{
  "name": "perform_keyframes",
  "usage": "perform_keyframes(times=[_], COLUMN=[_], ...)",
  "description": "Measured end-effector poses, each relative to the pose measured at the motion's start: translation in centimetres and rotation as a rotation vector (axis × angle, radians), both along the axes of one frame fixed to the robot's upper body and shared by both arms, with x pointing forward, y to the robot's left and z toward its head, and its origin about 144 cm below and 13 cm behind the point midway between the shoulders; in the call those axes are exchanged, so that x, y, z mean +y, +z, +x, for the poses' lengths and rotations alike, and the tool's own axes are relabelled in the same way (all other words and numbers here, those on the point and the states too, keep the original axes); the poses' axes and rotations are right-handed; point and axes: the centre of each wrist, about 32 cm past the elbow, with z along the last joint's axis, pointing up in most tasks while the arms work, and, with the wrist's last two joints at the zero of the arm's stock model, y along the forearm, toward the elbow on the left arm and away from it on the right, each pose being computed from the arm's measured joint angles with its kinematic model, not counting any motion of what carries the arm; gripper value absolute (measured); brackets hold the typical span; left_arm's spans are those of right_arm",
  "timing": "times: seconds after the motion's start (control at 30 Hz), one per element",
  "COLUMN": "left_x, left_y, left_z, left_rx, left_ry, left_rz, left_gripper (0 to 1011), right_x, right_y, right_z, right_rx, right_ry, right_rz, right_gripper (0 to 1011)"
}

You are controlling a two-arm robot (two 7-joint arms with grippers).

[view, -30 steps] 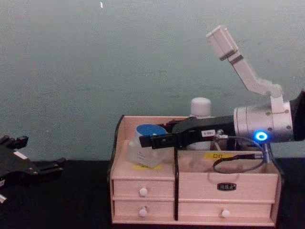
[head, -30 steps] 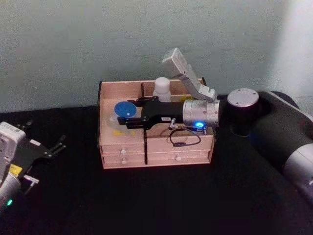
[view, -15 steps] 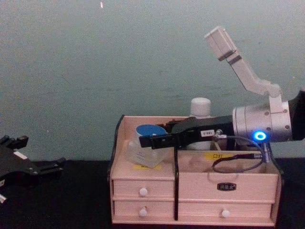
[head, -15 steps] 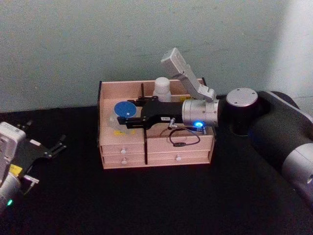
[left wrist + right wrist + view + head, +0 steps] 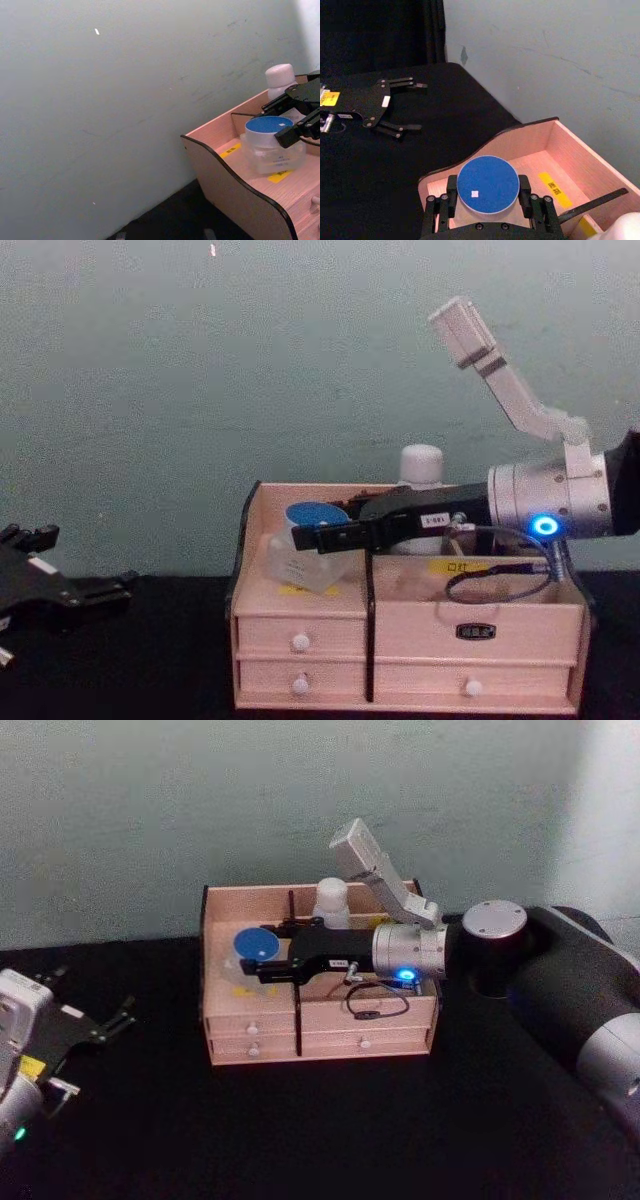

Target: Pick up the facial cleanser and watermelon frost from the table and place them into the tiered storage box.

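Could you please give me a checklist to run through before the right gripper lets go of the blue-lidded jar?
1. Blue-lidded jar is over the tiered storage box, left front compartment: ok.
2. Right gripper fingers sit on either side of the jar: ok.
3. Jar base rests on the compartment floor: cannot tell.
4. Jar stands apart from the white bottle in the rear: ok.
5. Left gripper is above the table, away from the box: ok.
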Motion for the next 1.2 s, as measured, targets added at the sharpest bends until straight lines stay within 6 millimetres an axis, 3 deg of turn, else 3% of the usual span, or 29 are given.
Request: perform_keyframes(times=[0.2, 0.57, 1.2], left_x=[0.0, 0.0, 0.0], left_y=[0.0, 0.0, 0.0], left_z=[0.0, 0.0, 0.0], left_rx=[0.0, 0.0, 0.0], left_ry=[0.0, 0.0, 0.0], left_rz=[0.0, 0.0, 0.0], left_gripper=[1001, 1001, 1001], right_x=[0.01, 0.02, -0.33], right_y=[0.0, -0.01, 0.49], right_z=[0.0, -0.01, -0.93], right_rx=[0.0, 0.001, -0.04], right_ry=[0.0, 0.0, 0.002], right_rz=[0.0, 0.001, 0.026], right_gripper=[733, 1002, 1002])
